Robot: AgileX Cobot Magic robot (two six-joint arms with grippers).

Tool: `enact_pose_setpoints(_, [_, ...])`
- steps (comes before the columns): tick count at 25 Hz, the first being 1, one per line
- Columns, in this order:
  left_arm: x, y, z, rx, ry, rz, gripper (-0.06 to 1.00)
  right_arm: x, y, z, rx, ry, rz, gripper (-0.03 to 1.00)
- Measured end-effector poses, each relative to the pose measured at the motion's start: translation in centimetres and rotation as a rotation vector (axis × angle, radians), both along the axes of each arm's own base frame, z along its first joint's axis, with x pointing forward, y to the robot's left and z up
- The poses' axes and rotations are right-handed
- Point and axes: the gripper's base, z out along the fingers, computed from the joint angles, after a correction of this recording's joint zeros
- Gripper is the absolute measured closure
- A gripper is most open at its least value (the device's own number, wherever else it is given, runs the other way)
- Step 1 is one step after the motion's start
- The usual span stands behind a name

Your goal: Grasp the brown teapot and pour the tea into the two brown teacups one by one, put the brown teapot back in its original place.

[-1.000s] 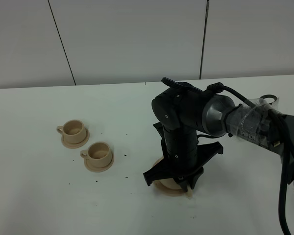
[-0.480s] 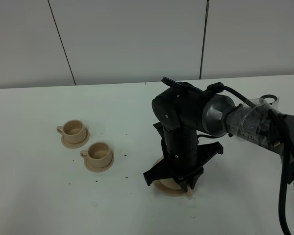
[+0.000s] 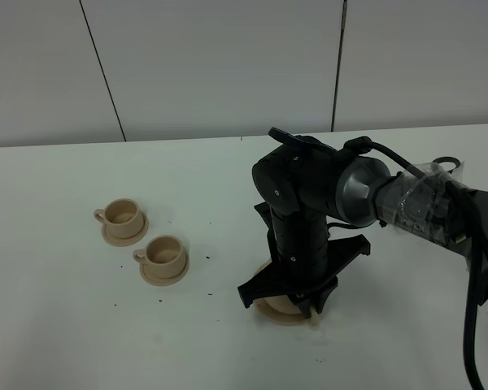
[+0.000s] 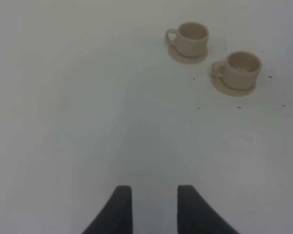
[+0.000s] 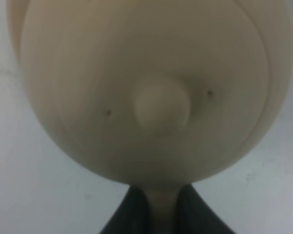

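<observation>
In my right wrist view my right hand (image 5: 161, 207) was closed tight on the loop handle (image 5: 161, 195) of the brown teapot (image 5: 136, 63), its lid knob (image 5: 162, 106) filling the middle just beyond. The high view hid nearly all of that behind my arm, and only a tan edge showed low on the table (image 3: 65, 325). My left hand (image 4: 155, 204) stood part open above the table, holding nothing. Farther off, the two brown teacups (image 4: 236, 69) sat on their saucers (image 4: 188, 54), side by side, well left of the teapot.
</observation>
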Motion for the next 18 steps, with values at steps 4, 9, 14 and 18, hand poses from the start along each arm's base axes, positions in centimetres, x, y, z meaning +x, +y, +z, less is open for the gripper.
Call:
enact_pose_setpoints(4, [0.0,0.0,0.0,0.0,0.0,0.0,0.65,-0.01,-0.01,0.51,0.01,-0.011,0.0,0.87])
enact_pose_setpoints(9, [0.0,0.0,0.0,-0.002,0.0,0.001,0.65,0.0,0.0,0.64,0.014,-0.016,0.0,0.87])
enact_pose_setpoints(14, [0.0,0.0,0.0,-0.002,0.0,0.001,0.65,0.0,0.0,0.64,0.014,-0.016,0.0,0.87])
enact_pose_setpoints(18, [0.0,0.0,0.0,-0.002,0.0,0.001,0.65,0.01,0.01,0.64,0.015,-0.017,0.0,0.87])
